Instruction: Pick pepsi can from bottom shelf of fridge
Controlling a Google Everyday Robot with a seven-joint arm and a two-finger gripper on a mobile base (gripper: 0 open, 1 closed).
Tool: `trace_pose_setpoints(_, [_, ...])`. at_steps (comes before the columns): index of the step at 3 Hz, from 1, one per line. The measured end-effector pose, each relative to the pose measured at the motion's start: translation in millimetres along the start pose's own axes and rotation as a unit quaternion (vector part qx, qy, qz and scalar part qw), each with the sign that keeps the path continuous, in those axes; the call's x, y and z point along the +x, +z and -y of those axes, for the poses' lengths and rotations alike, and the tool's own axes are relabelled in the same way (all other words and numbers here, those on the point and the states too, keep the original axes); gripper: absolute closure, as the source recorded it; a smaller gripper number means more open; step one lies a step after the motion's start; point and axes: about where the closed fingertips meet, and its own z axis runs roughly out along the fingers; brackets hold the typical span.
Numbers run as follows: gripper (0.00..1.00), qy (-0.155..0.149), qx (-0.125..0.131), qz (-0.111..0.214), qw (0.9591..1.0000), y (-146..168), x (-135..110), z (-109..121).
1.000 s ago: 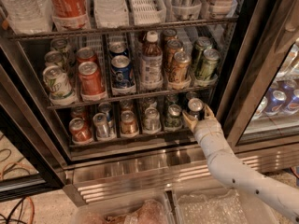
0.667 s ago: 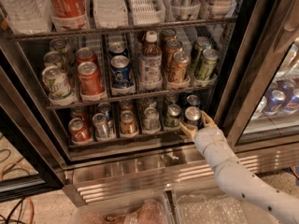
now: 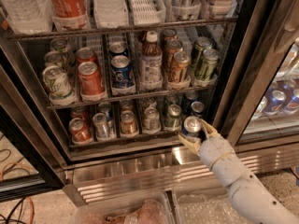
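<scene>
Tool (image 3: 198, 135) low at the right end of the fridge (image 3: 239, 69) opening, on the end of a pale arm reaching up from bottom right. Fingers (image 3: 186, 144) parted only as wide as a small can and clamped on the pepsi can (image 3: 191, 124), one below-left of it, the other at its right. Can upright or close to it, silver top and tab facing the camera.

Compared with a second ago: same grip, but can and tool both lower and nearer in view. Then seated in the rightmost lane of the bottom-shelf worktop (image 3: 117, 143), level with its neighbours. Now drawn forward past the front edge of the rack, above the ribbed steel base (image 3: 140, 169). Another silver-topped can (image 3: 197, 108) left showing in the lane behind. Green-and-silver can (image 3: 173, 117) in the next lane undisturbed, just beside the left finger, apparently not touching. Other rows, and the bottle (image 3: 150, 59) on the rack above, unmoved.

Meaning for the task: grasp made and holding, withdrawal under way, pick nearly done. Left to do, judging from this: clear the black door frame (image 3: 229, 106) at the right and bring the can fully out. Main risks: a slip from a narrow pinch on a smooth, probably cold can, or a knock against the frame.
</scene>
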Motion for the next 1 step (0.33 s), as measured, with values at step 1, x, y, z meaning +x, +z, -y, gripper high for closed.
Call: trace_pose_setpoints(1, [1.0,-0.003,-0.01,0.009,0.9999,-15.1,-9.2,-4.1])
